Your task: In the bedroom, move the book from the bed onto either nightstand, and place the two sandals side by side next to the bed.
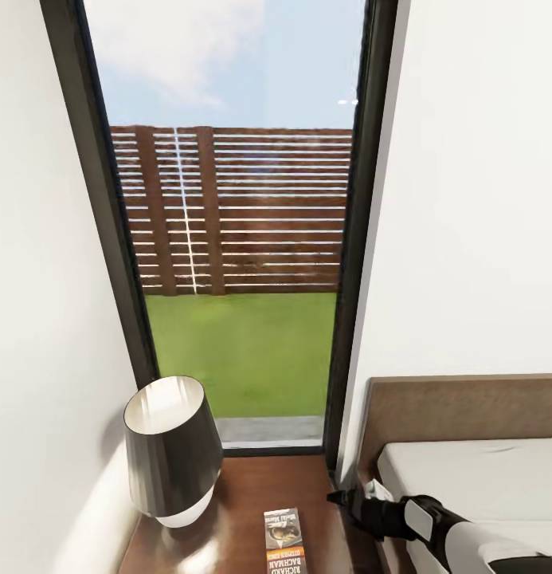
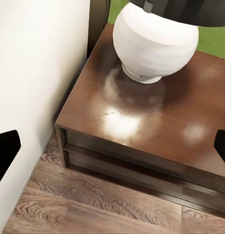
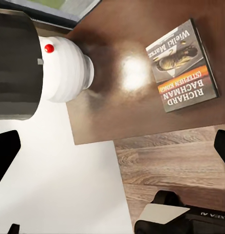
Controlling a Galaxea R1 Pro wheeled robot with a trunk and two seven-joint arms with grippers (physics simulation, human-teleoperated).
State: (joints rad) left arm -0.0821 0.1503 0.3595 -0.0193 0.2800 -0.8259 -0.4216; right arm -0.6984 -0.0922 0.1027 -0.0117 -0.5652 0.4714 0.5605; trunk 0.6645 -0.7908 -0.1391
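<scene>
The book (image 1: 284, 542) lies flat on the glossy dark nightstand (image 1: 244, 494), right of the lamp and near the front edge. From above, its cover (image 3: 183, 66) shows "RICHARD BACHMAN" beside the orange band. My right gripper (image 3: 112, 151) hangs open and empty above the nightstand (image 3: 117, 112), clear of the book. My left gripper (image 2: 112, 148) is open too, in front of the nightstand (image 2: 141, 122) by its front left corner. The bed (image 1: 483, 478) stands to the right. The sandals are out of view.
A lamp (image 1: 168, 454) with a black shade and white round base (image 2: 156, 44) fills the nightstand's left half. A white wall is close on the left, a tall window (image 1: 236, 239) lies straight ahead. My right arm (image 1: 443, 530) reaches in beside the bed's headboard (image 1: 467, 406).
</scene>
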